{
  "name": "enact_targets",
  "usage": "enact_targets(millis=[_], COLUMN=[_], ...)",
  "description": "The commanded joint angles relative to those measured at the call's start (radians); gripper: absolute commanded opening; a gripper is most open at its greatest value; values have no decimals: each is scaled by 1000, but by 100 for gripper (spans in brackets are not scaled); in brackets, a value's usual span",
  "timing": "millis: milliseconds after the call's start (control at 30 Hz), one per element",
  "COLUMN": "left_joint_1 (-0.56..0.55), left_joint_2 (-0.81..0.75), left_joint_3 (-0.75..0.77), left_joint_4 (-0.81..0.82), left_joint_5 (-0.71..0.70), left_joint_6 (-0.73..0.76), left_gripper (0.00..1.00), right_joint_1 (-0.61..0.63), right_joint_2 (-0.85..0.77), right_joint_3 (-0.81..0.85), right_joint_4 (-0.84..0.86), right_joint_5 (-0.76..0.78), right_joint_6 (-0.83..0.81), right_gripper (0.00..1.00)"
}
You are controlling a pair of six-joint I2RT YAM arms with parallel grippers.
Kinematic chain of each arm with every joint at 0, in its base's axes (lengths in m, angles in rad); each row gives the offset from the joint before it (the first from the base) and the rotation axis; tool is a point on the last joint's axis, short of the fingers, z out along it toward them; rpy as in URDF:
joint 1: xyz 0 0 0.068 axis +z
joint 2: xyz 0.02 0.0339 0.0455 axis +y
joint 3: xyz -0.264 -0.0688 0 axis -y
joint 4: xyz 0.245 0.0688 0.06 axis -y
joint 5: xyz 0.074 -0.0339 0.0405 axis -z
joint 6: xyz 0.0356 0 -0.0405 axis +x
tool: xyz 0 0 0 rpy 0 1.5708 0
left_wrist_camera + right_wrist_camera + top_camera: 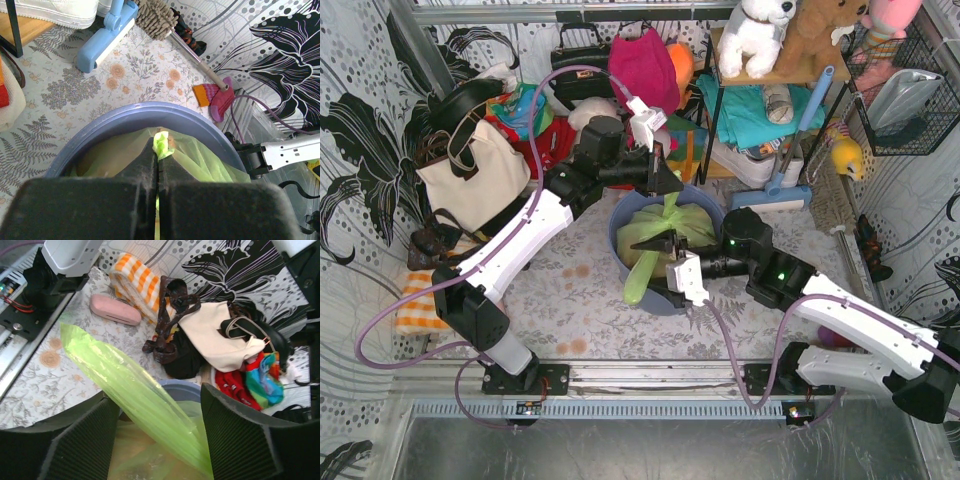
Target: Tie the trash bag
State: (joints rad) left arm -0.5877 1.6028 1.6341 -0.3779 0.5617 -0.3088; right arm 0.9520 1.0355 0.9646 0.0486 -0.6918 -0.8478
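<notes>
At the near rim of the round blue-grey plastic bin (125,114), the right gripper (657,270) stands open; a long flap of the thin translucent light-green trash bag (695,225) passes between its fingers. The bag sits inside the bin. Above the far rim, the left gripper (157,151) is closed, pinching another strip of it.

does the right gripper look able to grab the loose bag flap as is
Probably yes: the right gripper is open, and the flap runs between its fingers with nothing in front. The left gripper pinches another strip of the bag, out of its way.
</notes>
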Motion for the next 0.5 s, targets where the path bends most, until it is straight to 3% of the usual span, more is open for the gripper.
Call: enact_targets(millis=[0,233,333,467], left_joint_1=[5,5,5,5], left_joint_2=[-33,-32,-27,-19], left_joint_3=[16,19,24,29], left_joint_4=[27,28,27,28], left_joint_5=[12,12,11,11], left_joint_6=[5,5,7,7], left_gripper=[0,0,0,0], right_joint_1=[0,4,10,11], right_joint_2=[13,-20,-50,-71], right_joint_3=[38,33,9,-2], right_joint_4=[61,156,164,152], right_joint_5=[-13,-37,-26,7], right_joint_6=[126,373,387,392], right_gripper=[58,35,27,8])
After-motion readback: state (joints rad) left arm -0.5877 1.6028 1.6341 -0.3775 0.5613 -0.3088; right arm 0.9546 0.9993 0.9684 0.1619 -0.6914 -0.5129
